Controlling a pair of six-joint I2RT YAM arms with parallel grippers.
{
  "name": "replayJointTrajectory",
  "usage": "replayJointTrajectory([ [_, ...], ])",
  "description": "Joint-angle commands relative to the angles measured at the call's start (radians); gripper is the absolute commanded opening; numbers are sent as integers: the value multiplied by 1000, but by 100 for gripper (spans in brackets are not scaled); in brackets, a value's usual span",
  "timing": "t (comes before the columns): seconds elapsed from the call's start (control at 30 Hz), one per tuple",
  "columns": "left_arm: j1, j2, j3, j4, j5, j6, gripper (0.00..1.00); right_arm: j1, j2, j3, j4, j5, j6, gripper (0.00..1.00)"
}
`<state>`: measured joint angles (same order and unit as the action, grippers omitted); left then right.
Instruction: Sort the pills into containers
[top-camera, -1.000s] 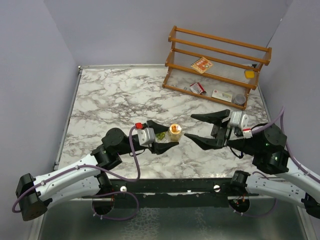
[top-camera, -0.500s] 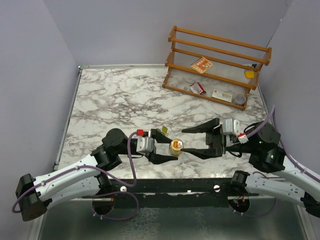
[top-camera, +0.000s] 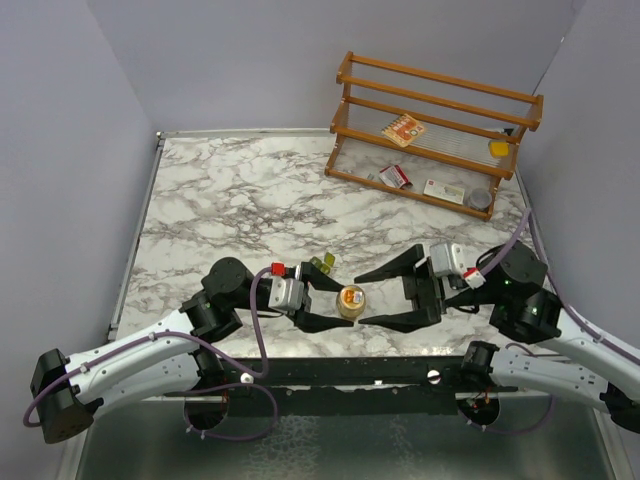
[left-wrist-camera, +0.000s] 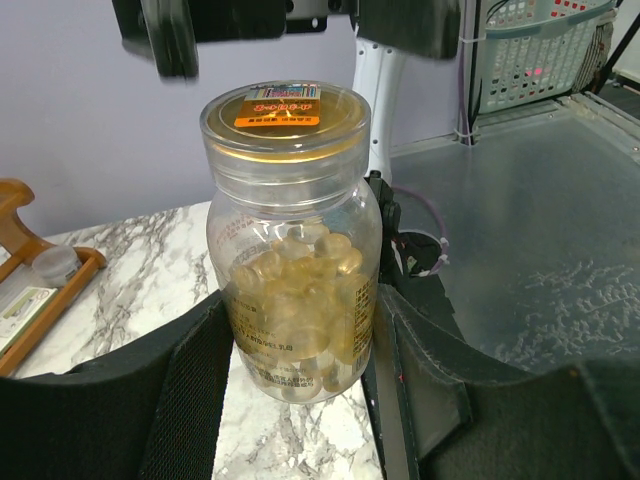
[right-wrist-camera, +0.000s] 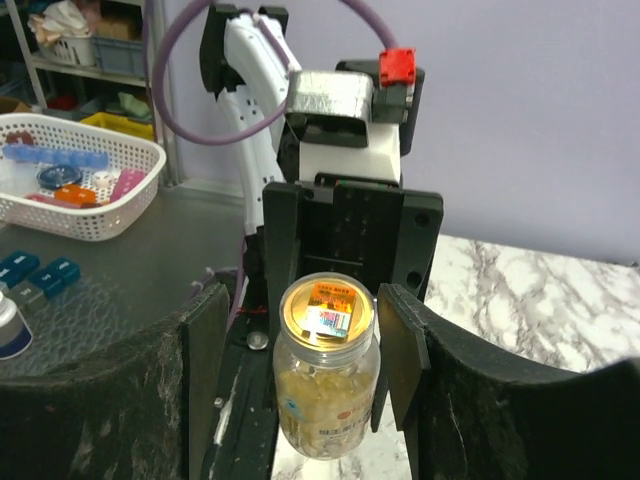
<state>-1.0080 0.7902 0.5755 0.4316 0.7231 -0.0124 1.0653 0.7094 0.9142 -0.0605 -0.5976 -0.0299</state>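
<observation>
Pill box (top-camera: 322, 265): mostly behind the left gripper (top-camera: 340, 303)'s far finger; compartments too small to tell.
Pills (left-wrist-camera: 300, 300): packed inside the bottle (left-wrist-camera: 290, 190), blurring together (no count possible).
Cap label (right-wrist-camera: 327, 310): print unreadable.
Right gripper (right-wrist-camera: 305, 340): both fingers run off the wrist view's bottom edge.
Cartons (top-camera: 404, 130) on the rack (top-camera: 440, 80): lettering too small to read.

It looked like a robotics lab. Plain lilac panels (top-camera: 70, 150) boxed in a marble-patterned table (top-camera: 230, 200); a white supply basket (right-wrist-camera: 100, 200), perhaps on a bench, sat at the frame's left.
</observation>
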Motion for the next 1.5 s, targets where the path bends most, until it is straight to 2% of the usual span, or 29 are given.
replayJointTrajectory([
  [0.0, 2, -11, 5, 25, 4, 1, 0, 3, 18, -28, -2, -28, 22, 61],
  [0.27, 2, -4, 6, 25, -3, 4, 0, 4, 23, -44, 35, 5, 26, 55],
  [0.73, 2, 1, 9, 25, -20, 4, 0, 4, 30, -49, 38, 5, 21, 55],
  [1.07, 2, -10, 11, 25, -49, -1, 0, 4, 39, -43, 20, 26, 18, 40],
  [1.47, 2, -26, 37, 15, -168, -10, 0, 5, 54, -9, -66, 59, -16, 34],
])
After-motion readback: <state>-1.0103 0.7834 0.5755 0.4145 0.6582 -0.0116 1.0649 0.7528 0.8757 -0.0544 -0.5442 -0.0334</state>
